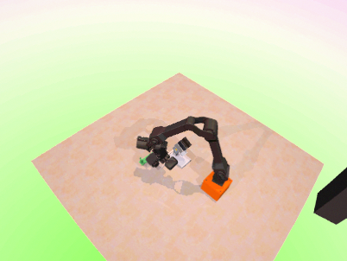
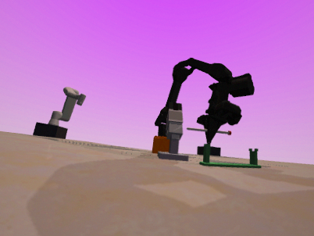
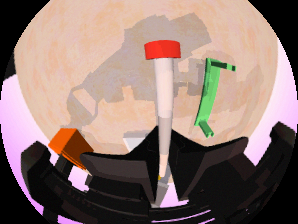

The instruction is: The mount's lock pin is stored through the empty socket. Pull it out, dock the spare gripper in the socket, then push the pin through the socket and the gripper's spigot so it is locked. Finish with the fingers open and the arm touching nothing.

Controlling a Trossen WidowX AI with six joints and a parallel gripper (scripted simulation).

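My gripper is shut on the lock pin, a thin pale rod with a red head. The pin is held in the air, nearly level in the exterior view, its plain end towards the mount. A gap shows there between that end and the grey column; depth is unclear. The mount's pale base plate lies on the table. The spare gripper, grey with a dark top, stands upright over it. The socket hole is hidden; how deep the spare gripper sits cannot be told.
A green stand with two uprights is beside the mount, low beneath my gripper. My orange base is on the mount's other side. A pale arm on a dark block stands in the distance.
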